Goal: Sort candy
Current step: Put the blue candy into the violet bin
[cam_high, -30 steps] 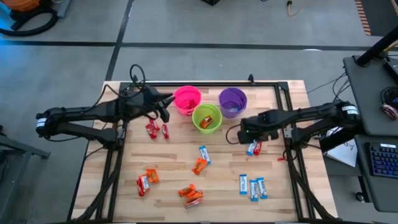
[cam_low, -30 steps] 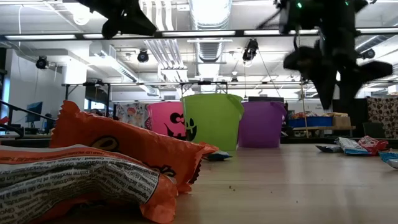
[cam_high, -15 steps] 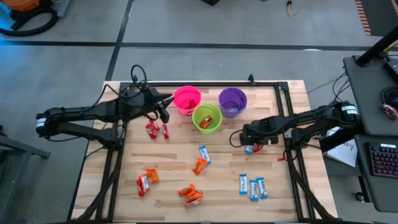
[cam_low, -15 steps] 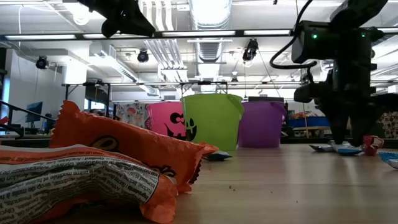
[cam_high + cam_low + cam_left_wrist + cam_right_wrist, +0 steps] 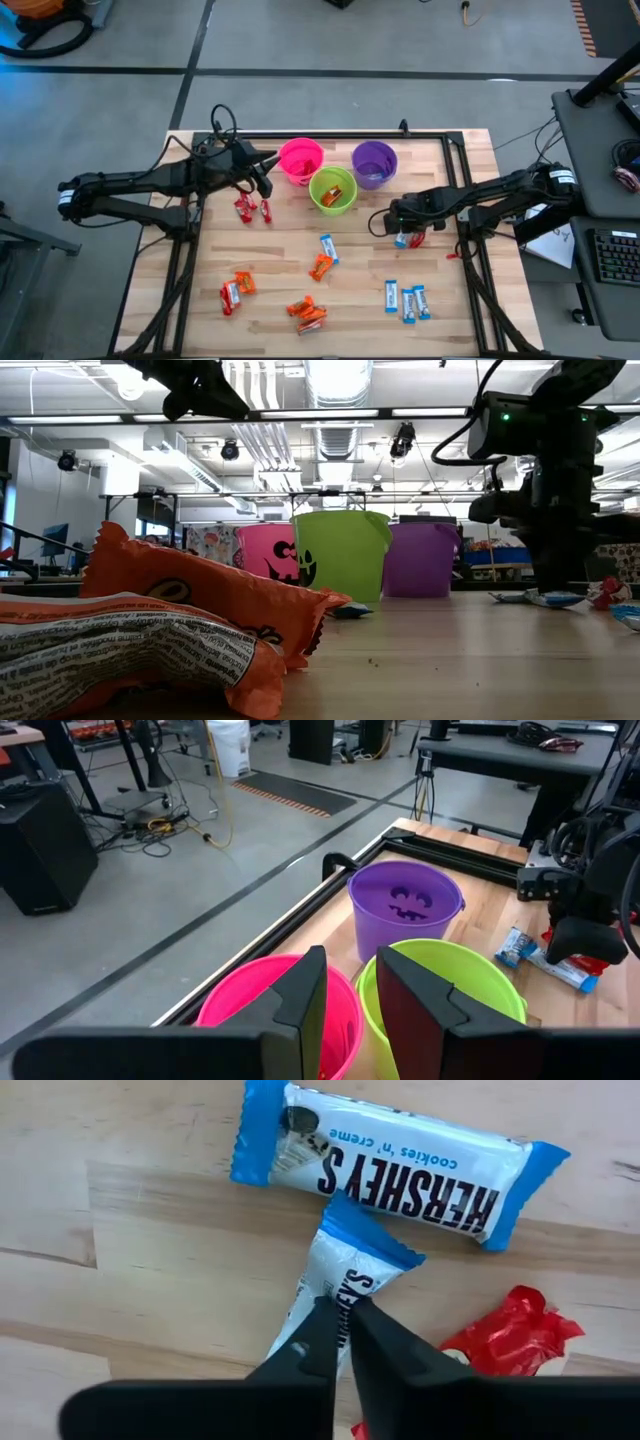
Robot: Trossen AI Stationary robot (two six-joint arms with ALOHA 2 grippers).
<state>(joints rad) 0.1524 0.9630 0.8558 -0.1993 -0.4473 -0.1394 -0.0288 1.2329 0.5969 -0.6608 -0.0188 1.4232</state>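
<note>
Pinching a small blue-and-white wrapped candy (image 5: 345,1285) in my right fingers (image 5: 340,1325); most candies still lie on the wooden bench (image 5: 280,255).

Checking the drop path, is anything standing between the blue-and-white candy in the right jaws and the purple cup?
Nothing visible does. The right gripper, shut on the blue-and-white candy, sits on bare table near the purple cup; a second blue-and-white candy and a red candy lie beside it.
</note>
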